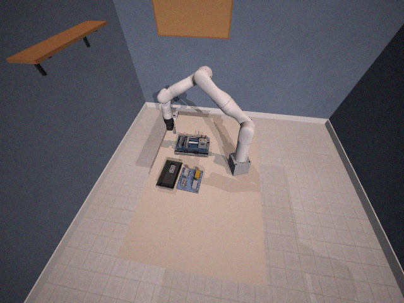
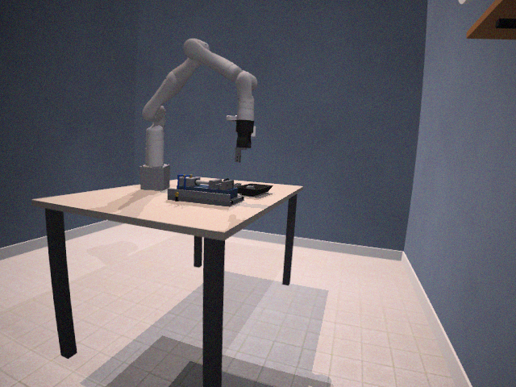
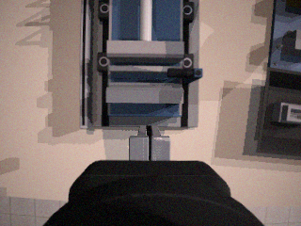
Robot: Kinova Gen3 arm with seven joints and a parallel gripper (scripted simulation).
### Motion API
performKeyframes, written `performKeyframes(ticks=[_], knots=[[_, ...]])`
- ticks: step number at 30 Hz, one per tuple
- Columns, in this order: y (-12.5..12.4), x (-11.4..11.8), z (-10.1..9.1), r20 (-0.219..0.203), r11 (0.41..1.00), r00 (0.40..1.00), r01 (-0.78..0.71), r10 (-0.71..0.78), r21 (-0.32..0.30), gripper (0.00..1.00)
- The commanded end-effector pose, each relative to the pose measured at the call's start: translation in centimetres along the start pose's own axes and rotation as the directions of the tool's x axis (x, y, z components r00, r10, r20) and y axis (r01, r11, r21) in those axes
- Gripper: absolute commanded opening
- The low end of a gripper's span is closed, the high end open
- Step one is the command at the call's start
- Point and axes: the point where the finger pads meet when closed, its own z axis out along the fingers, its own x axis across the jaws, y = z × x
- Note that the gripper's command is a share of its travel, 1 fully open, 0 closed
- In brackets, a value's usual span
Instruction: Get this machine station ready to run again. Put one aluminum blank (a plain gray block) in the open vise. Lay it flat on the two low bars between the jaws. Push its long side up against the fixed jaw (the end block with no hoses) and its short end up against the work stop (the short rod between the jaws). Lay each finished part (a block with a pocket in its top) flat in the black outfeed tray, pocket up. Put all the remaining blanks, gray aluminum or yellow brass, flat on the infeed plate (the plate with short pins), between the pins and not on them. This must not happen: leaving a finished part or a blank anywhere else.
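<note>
Top view, clock seen from the vise centre. The beige rectangular table [image 1: 199, 235] [image 2: 125, 204] [image 3: 235, 28] carries everything. The white jointed arm [image 1: 212, 89] [image 2: 216, 62] has its base at 4 o'clock. The blue-and-gray metal vise [image 1: 192, 152] [image 2: 200, 195] [image 3: 146, 94] sits near the back wall [image 1: 277, 65]; the black rectangular tray [image 1: 165, 180] [image 2: 260, 192] [image 3: 263, 118] lies at 7, the blue pinned plate [image 1: 189, 183] [image 3: 277, 61] at 6. The gripper [image 1: 174, 132] [image 2: 238, 160] [image 3: 148, 137] hangs above table height at 10, fingers narrow, nothing between them. On the plate: plain gray block [image 1: 186, 172] at 11, yellow block [image 1: 197, 174] at 2, gray block with pocket [image 1: 184, 182] at 8, second plain gray block [image 1: 194, 184] near 5. One pocketed gray part [image 1: 172, 168] [image 3: 291, 113] lies pocket up in the tray, toward 1. Seating against pins: too small to tell.
</note>
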Motion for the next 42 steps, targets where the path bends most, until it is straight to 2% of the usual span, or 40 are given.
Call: performKeyframes(ticks=[1,22,24,26,28,29,31,33,37,42], knots=[[0.1,0.0,-0.1,0.001,1.0,1.0,0.0,0.0,-0.003,0.0],[0.1,0.0,-0.1,0.0,1.0,1.0,0.001,-0.001,-0.003,0.0],[0.1,0.5,-0.1,0.0,1.0,1.0,0.018,-0.018,-0.002,0.0],[0.0,2.2,0.0,-0.001,0.997,0.997,0.073,-0.073,0.001,0.0],[-0.2,5.1,0.1,-0.004,0.985,0.985,0.173,-0.173,0.004,0.0],[-0.2,5.9,0.1,-0.004,0.98,0.98,0.198,-0.198,0.005,0.0],[-0.2,5.9,0.1,-0.004,0.98,0.98,0.198,-0.198,0.005,0.0],[-0.7,9.4,0.2,-0.007,0.948,0.948,0.317,-0.317,0.008,0.0],[-1.4,13.2,0.2,-0.009,0.896,0.896,0.444,-0.444,0.01,0.0],[-2.9,18.3,0.3,-0.011,0.794,0.794,0.608,-0.607,0.011,0.0]])
